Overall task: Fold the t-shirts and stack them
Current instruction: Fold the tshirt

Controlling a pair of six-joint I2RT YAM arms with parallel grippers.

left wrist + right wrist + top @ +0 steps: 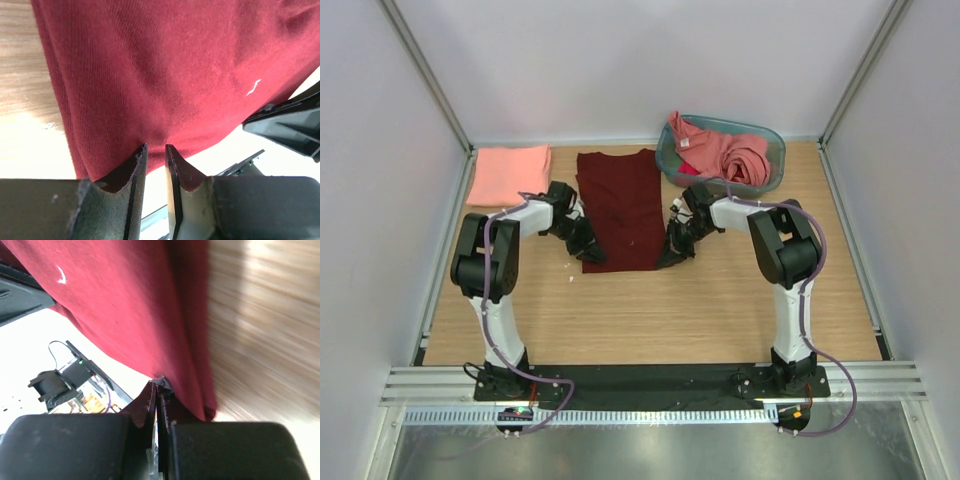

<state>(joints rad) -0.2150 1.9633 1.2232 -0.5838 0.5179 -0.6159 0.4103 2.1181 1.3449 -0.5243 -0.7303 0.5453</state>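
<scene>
The maroon shirt (620, 205) lies flat on the tabletop (650, 320) at centre, stretching toward 12 o'clock, folded into a long narrow panel. Its near hem lies on the tabletop.

The left end effector (588, 245) sits at the hem's 7 o'clock corner. In the left wrist view its fingers (132, 170) are drawn nearly together, leaving only a thin slit. The hem of the maroon shirt (165, 70) meets their tips, but the left end effector (155, 150) is not yet pinching the cloth.

The right end effector (675, 250) is at the 5 o'clock corner. In the right wrist view, the right end effector (159, 390) is clamped tight on a fold of the shirt's (125, 305) edge. The cloth runs away from the tips, with wood grain showing beside it.

A speck of white lint (253, 87) clings to the maroon cloth.

A folded pink shirt (508, 173) lies flat at 10 o'clock, just beside the maroon one and not touching it. At 1 o'clock a basket (772, 140) holds crumpled pink shirts (730, 155), with one draped over its far left rim. The basket's near rim is close to the right arm's wrist.
</scene>
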